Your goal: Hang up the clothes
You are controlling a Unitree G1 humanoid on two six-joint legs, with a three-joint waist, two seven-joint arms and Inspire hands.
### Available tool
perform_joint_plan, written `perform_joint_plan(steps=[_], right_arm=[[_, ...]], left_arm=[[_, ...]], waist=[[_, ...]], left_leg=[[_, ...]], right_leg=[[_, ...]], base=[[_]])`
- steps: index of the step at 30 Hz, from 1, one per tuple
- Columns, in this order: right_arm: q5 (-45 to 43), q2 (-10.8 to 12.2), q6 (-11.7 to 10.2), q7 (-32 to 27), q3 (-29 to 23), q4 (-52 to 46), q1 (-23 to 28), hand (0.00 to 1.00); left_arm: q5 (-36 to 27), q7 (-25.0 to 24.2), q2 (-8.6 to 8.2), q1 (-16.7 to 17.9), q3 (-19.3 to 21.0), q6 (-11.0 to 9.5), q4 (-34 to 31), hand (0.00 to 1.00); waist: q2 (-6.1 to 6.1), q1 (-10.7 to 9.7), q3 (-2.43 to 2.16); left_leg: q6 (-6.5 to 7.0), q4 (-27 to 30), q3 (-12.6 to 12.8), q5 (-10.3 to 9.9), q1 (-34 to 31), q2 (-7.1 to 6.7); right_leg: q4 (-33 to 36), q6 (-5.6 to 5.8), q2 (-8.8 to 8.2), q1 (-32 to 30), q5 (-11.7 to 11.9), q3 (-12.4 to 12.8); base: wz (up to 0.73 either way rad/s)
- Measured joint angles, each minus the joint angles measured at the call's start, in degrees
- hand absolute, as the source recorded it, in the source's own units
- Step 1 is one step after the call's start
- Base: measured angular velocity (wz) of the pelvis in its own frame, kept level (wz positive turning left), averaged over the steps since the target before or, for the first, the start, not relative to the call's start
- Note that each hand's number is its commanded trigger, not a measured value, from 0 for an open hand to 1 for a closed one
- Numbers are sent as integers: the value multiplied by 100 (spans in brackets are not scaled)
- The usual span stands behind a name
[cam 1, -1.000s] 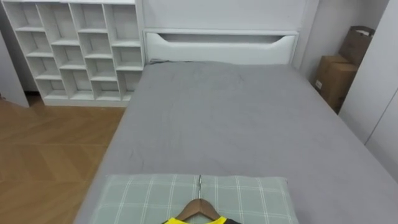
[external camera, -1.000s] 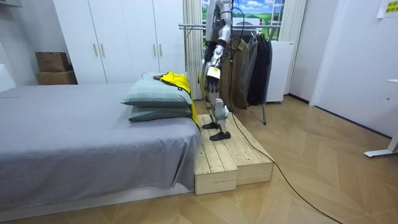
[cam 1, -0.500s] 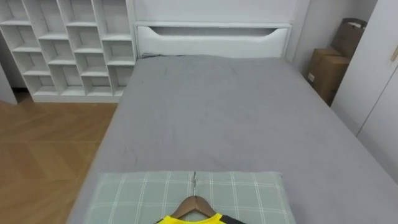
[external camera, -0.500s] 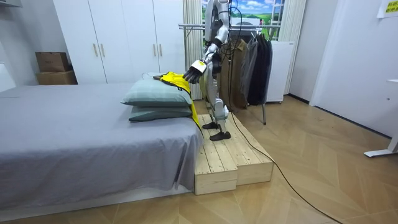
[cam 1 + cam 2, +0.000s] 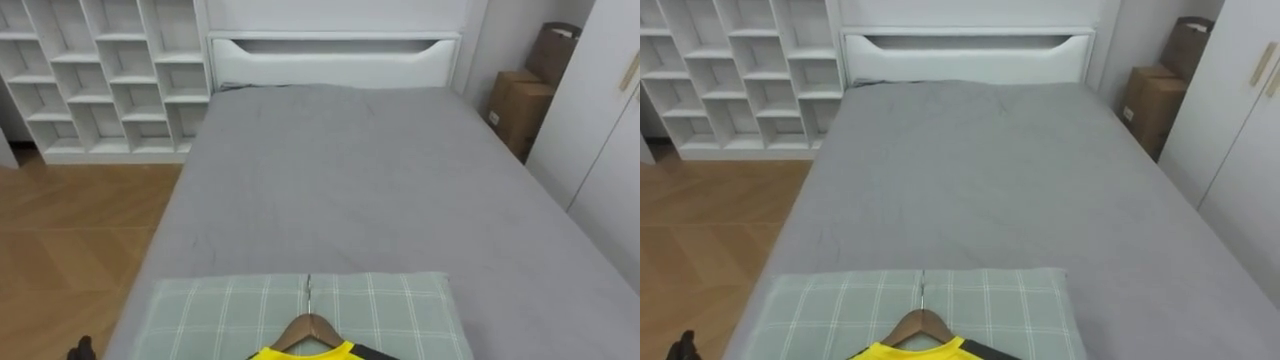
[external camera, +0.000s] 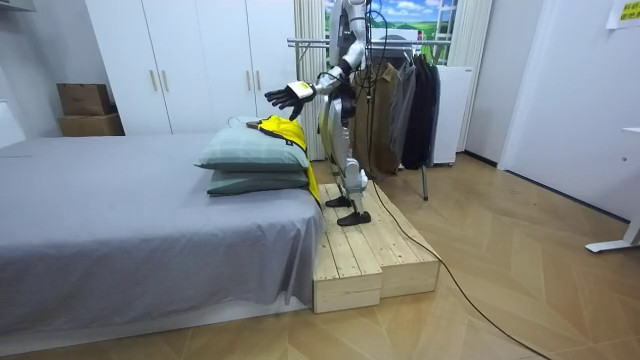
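The robot stands on a low wooden platform (image 6: pixel 365 255) at the end of the grey bed (image 5: pixel 370 190), facing along it toward the white headboard (image 5: pixel 335 60); its left hand (image 6: pixel 288 95) is held out above the pillows, fingers spread and holding nothing, clear of the garment below; the yellow garment (image 5: pixel 300 352) lies on its wooden hanger (image 5: pixel 310 328) atop a green checked pillow (image 5: pixel 230 310), which rests on a second pillow (image 6: pixel 258 183), and the cloth hangs down over the pillows' end nearest the robot; behind the robot a clothes rail (image 6: pixel 310 42) carries dark coats (image 6: pixel 405 100); white cubby shelves (image 5: pixel 100 70) stand off the bed's left side, cardboard boxes (image 5: pixel 515 105) and white wardrobe doors (image 5: pixel 600 140) off its right.
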Motion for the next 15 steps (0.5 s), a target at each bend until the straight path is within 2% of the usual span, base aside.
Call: perform_joint_plan(steps=[8,15], right_arm=[[-74,-2,-5,88,-6,-28,-44,0],[-134,-45,-72,80,-2,-26,-44,0]], left_arm=[[411,-251,114,-10,-303,2,-263,0],[875,-381,110,-21,-539,5,-263,0]], waist=[[-22,-2,-7],[57,-14,-11]], left_leg=[[0,5,8,0,-72,1],[0,7,10,0,-72,5]], right_leg=[[-7,2,0,-76,7,-6],[2,3,3,-78,19,-5]], base=[[0],[0]])
